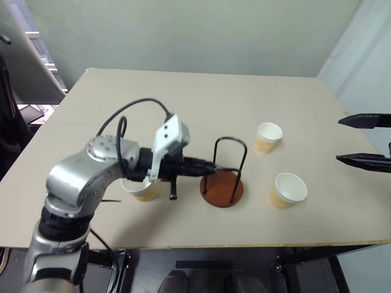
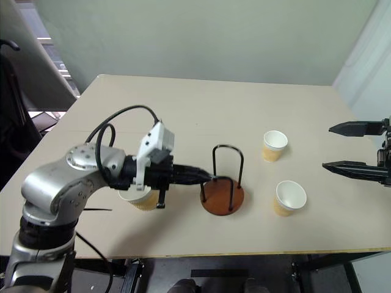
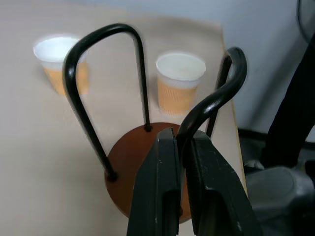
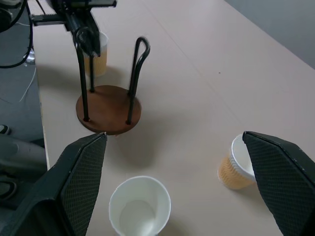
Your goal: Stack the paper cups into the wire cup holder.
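The wire cup holder [image 1: 222, 189], a reddish-brown disc with two black wire loops, is held a little above the table near its front edge. My left gripper [image 1: 211, 166] reaches in from the left and is shut on the top of the nearer loop [image 3: 216, 96]. One paper cup [image 1: 143, 190] stands upright beneath my left forearm, partly hidden by it. A second cup [image 1: 267, 137] and a third [image 1: 288, 189] stand upright to the right of the holder. My right gripper [image 1: 343, 140] hovers open at the right edge of the table, above and beyond those two cups, holding nothing.
The beige table [image 1: 183, 104] has bare room behind the holder and cups. Its front edge [image 1: 244, 244] runs close below the holder. A black cable [image 1: 131, 113] loops over my left arm.
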Available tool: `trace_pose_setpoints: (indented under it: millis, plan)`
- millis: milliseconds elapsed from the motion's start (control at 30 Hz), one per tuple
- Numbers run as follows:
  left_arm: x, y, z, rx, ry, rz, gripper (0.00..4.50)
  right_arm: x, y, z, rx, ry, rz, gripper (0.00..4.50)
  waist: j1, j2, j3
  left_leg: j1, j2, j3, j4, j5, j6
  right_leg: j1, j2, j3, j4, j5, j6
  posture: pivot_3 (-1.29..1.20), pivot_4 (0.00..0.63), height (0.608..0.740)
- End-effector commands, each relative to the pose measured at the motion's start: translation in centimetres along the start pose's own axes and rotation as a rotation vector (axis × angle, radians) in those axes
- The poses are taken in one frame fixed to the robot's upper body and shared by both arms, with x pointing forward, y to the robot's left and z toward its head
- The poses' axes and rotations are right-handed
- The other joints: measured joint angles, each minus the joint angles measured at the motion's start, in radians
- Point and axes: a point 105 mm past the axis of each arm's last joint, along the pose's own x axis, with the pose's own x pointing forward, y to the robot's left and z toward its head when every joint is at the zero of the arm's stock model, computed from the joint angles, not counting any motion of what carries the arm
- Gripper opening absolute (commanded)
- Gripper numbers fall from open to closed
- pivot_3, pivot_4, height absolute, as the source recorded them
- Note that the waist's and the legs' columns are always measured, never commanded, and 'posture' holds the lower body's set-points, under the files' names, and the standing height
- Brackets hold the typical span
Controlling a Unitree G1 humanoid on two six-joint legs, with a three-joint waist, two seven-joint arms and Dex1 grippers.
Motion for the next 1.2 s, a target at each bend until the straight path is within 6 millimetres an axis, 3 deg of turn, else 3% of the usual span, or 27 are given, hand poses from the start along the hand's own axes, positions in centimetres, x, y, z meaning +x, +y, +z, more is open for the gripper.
trace_pose_setpoints:
  millis: [33, 200, 833, 967, 1200]
  plan:
    - [0.1, 0.1, -1.1, 0.019, 0.051, 0.055, 0.03, -0.4, -0.1, 1.0, -0.053, -0.013, -0.013, 4.5, 0.0, 0.0, 0.0, 0.0, 0.0, 0.0, -0.001, 0.0, 0.0, 0.0, 0.0, 0.0, 0.0, 0.0, 0.0, 0.0, 0.15, 0.74]
    - [1.1, 0.7, -1.8, -0.025, 0.024, 0.096, 0.03, -0.2, 0.4, 0.8, -0.053, 0.009, 0.02, 4.5, 0.009, 0.0, 0.0, -0.001, -0.001, -0.001, 0.0, 0.0, 0.0, -0.001, 0.0, 0.0, 0.0, 0.0, -0.001, 0.0, 0.15, 0.74]
    - [3.7, -1.0, -3.2, -0.03, 0.026, 0.048, 0.03, 0.8, 1.8, 0.3, -0.036, 0.02, 0.083, 4.5, 0.012, 0.0, 0.0, -0.002, -0.001, -0.001, -0.001, 0.0, -0.001, 0.0, 0.0, 0.0, -0.001, -0.001, -0.001, 0.0, 0.15, 0.74]
    - [3.8, -1.0, -3.3, -0.042, 0.037, 0.041, 1.14, 1.0, 1.8, 0.2, -0.036, 0.022, 0.088, 4.5, 0.012, 0.0, 0.0, -0.002, -0.001, -0.001, -0.001, 0.0, -0.001, 0.0, 0.0, 0.0, -0.001, -0.001, -0.002, 0.0, 0.15, 0.74]
    - [3.1, -0.2, -3.4, -0.03, 0.026, 0.062, 3.68, 1.0, 2.0, -0.1, -0.021, 0.032, 0.103, 4.5, 0.012, 0.0, 0.001, -0.002, -0.001, -0.001, -0.001, 0.0, -0.001, 0.0, 0.0, 0.0, -0.001, -0.001, -0.002, 0.0, 0.15, 0.74]
